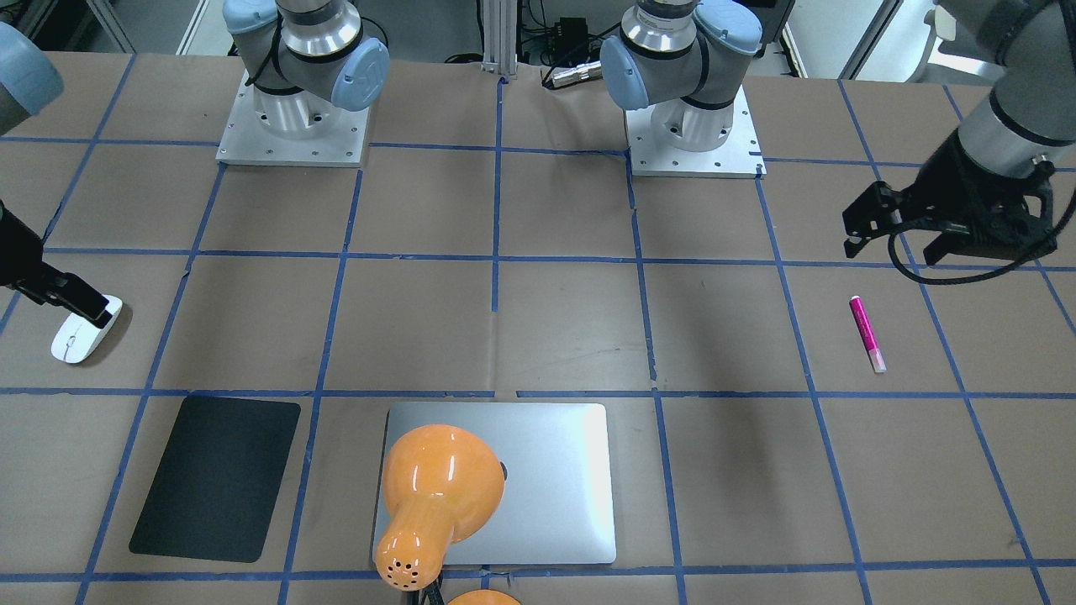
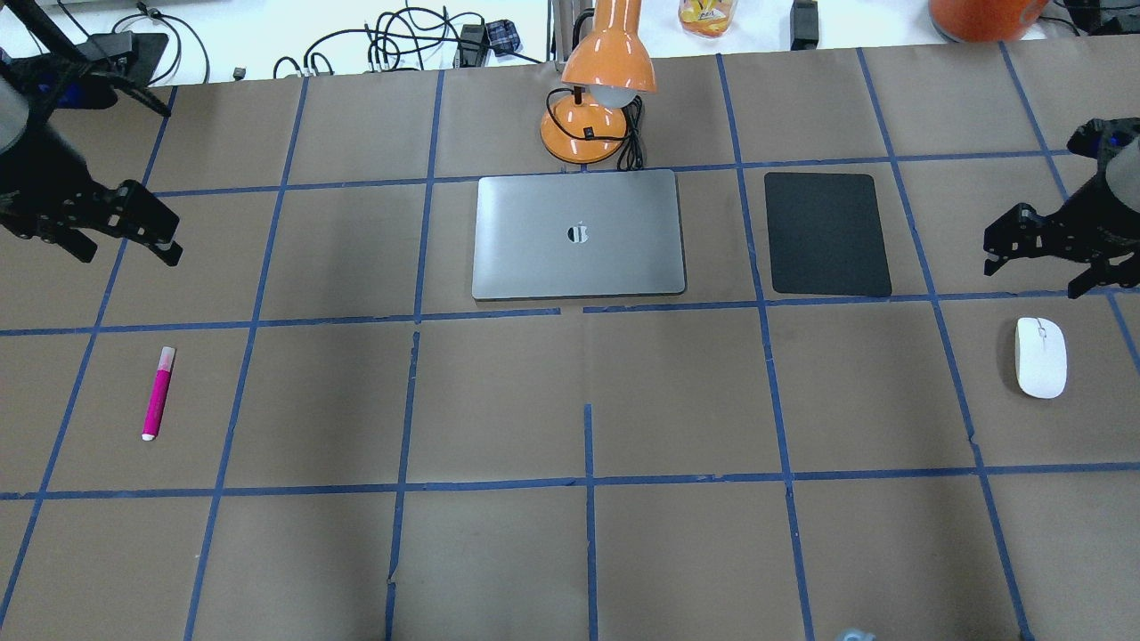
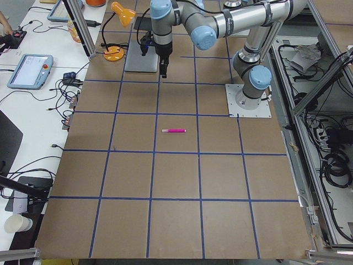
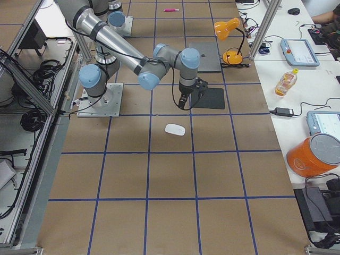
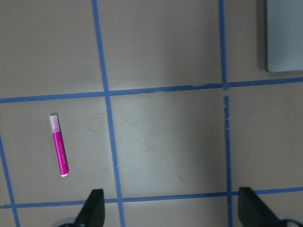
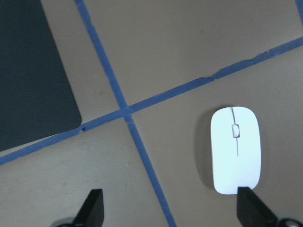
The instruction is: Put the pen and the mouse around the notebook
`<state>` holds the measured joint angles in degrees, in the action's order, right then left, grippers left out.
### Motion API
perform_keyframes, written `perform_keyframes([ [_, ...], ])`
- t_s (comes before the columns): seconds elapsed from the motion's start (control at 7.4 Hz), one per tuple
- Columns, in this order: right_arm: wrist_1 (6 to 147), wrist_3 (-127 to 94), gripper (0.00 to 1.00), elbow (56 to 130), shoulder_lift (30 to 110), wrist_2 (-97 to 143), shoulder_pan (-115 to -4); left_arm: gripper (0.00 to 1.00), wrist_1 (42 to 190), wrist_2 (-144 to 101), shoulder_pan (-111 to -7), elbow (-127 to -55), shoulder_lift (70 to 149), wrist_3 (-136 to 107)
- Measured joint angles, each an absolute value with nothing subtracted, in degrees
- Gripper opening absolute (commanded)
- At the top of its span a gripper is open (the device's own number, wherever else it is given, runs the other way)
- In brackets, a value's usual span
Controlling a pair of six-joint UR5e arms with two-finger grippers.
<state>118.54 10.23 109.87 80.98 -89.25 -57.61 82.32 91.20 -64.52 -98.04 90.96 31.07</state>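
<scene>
The magenta pen (image 2: pixel 158 393) lies flat on the table's left side, also seen in the left wrist view (image 5: pixel 59 145). My left gripper (image 2: pixel 125 249) hangs open and empty above the table, beyond the pen. On the right side lies the white mouse (image 2: pixel 1041 357). My right gripper (image 2: pixel 1038 271) hovers open just beyond it, holding nothing. In the right wrist view the mouse (image 6: pixel 235 149) sits close by one fingertip (image 6: pixel 248 208). The silver notebook (image 2: pixel 579 235) lies shut at the table's far middle, apart from both.
A black mat (image 2: pixel 828 233) lies right of the notebook. An orange desk lamp (image 2: pixel 597 107) stands just behind the notebook, its head leaning over it. Blue tape lines grid the brown table. The two arm bases (image 1: pixel 294 126) stand at the robot's edge.
</scene>
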Motion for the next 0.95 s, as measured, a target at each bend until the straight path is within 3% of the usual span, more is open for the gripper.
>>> perform_keyframes([
  [0.54, 129.6, 12.3, 1.00, 111.3, 71.8, -89.7, -52.4, 1.00, 52.0, 90.6, -55.1, -114.9, 100.1, 41.4],
  [0.81, 130.8, 12.4, 1.00, 112.4, 70.7, -89.9, -51.8, 1.00, 44.5, 90.5, -53.8, -117.7, 105.6, 42.4],
  [0.95, 130.8, 12.5, 1.00, 112.7, 70.3, -90.0, -51.7, 0.79, 42.3, 90.4, -52.8, -118.0, 107.9, 42.4],
])
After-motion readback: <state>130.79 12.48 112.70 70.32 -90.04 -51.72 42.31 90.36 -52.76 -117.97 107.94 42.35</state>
